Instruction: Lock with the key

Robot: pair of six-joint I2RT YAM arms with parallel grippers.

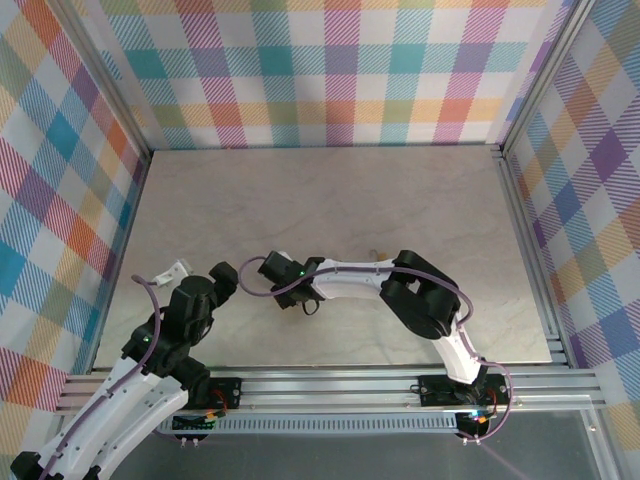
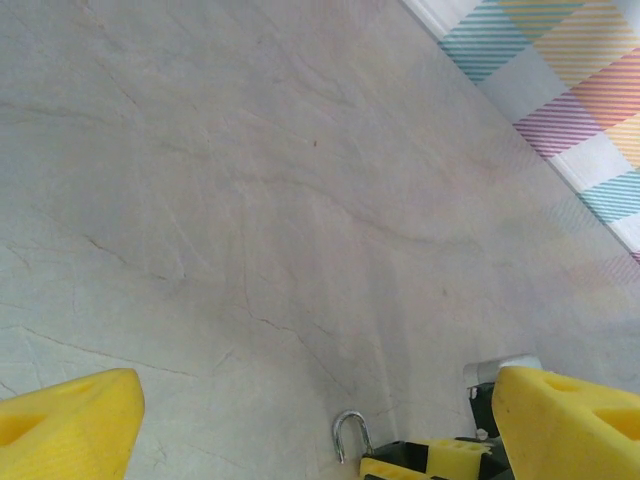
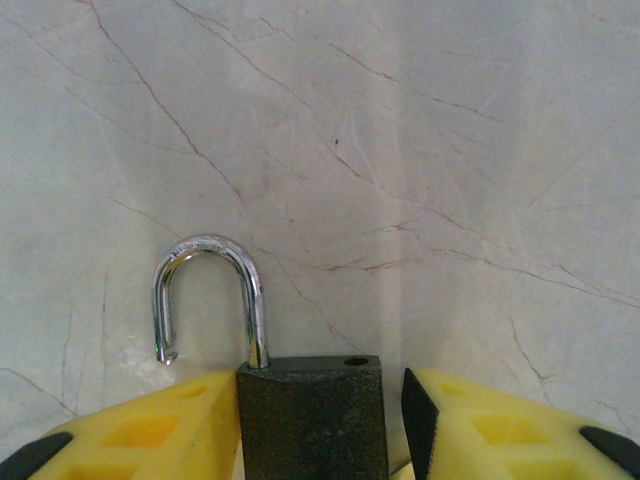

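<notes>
A dark padlock (image 3: 310, 420) lies on the marble table with its chrome shackle (image 3: 205, 250) swung open. My right gripper (image 3: 320, 400) straddles the lock body. Its left yellow finger (image 3: 150, 430) touches the body, and a narrow gap remains at the right finger (image 3: 480, 425), so it is open. In the left wrist view the shackle (image 2: 350, 432) pokes out beside the right gripper (image 2: 440, 462). My left gripper (image 2: 315, 400) hovers wide open just to the left, holding nothing. From above, both grippers (image 1: 225, 275) (image 1: 262, 275) are close but apart, left of mid-table. I cannot make out the key.
A small tan thing (image 1: 375, 250) peeks out behind the right forearm; I cannot tell what it is. Checked cloth walls (image 1: 330, 70) and aluminium rails (image 1: 400, 385) box in the marble table (image 1: 330, 190).
</notes>
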